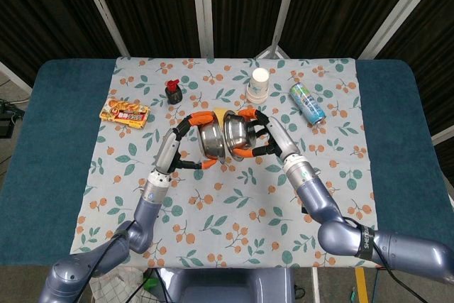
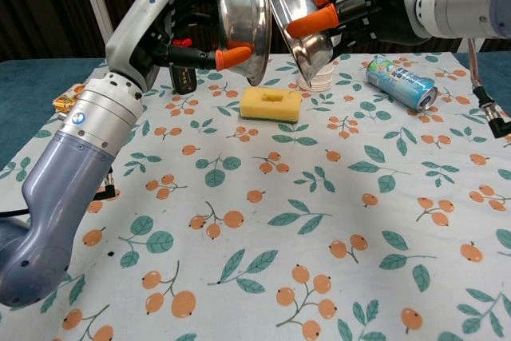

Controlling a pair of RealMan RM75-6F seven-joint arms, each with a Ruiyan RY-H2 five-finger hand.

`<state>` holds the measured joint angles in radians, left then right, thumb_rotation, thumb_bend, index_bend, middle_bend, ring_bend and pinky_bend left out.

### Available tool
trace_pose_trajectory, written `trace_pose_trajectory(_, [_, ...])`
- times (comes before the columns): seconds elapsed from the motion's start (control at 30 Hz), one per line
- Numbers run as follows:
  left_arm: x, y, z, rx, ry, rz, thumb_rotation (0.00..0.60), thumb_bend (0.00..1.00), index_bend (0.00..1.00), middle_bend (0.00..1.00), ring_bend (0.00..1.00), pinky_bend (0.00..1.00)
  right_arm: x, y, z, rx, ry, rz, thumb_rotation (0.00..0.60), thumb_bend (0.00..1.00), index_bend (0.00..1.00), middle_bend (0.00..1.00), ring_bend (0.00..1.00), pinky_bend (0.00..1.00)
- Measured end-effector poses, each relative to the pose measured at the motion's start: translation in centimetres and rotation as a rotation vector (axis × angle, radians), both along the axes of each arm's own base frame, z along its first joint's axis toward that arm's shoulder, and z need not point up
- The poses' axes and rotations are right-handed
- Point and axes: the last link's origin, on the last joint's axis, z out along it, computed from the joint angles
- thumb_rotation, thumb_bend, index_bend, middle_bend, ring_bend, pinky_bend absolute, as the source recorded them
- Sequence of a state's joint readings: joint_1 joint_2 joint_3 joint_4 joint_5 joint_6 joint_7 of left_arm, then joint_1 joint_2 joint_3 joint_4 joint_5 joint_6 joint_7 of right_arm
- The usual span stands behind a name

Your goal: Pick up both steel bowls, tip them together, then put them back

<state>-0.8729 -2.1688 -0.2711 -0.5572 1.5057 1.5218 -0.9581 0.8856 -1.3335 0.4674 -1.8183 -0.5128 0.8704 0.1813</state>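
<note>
Here the surface (image 1: 57, 175) fills the middle of the head view, a dark teal top with a floral cloth (image 1: 234, 204) laid over its centre; bare teal margins run down both sides, and the lower half of the cloth lies open below the arms. The cloth is printed with orange fruit and green leaves.

Two grey arms reach up from the bottom of the frame and meet above the cloth's centre. The left hand (image 2: 180, 17) grips one steel bowl (image 2: 243, 15) around its outside, orange fingertips (image 2: 231, 57) pressed on the wall behind the rim. The right hand (image 2: 363, 9) grips the second steel bowl (image 2: 307, 25) the same way. Both bowls are shiny, round and tipped on edge, held in the air with their rims meeting at the top centre of the chest view, above the sponge.

Smaller things sit along the cloth's upper part. One yellow sponge (image 2: 271, 105), rectangular with a dent in its top, lies just under the bowls. One stack of white paper cups (image 1: 259, 84) stands upper centre. One printed can (image 2: 401, 83) lies on its side toward the upper right. One flat yellow-and-red packet (image 1: 124, 113) lies at the left edge of the cloth. One small dark bottle with a red cap (image 1: 173, 90) stands upright at upper left.
</note>
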Motion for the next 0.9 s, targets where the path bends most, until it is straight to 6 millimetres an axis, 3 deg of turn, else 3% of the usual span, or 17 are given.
trace_pose_trajectory(0.37, [0.6,-1.0,-0.3,0.006,0.0,-0.027,0.6,0.1,0.4,0.26,0.2,0.42,2.6,0.8,0.4,0.04,-0.093,-0.01,0.6,0.2,0.42,0.28,0.44,0.47])
trace_pose_trajectory(0.9, [0.3,-1.3,0.0,0.047,-0.015,-0.038,0.6,0.1,0.4,0.25,0.2,0.42,2.7,1.5,0.6,0.206,-0.214,-0.056,0.6,0.2,0.42,0.28,0.45,0.47])
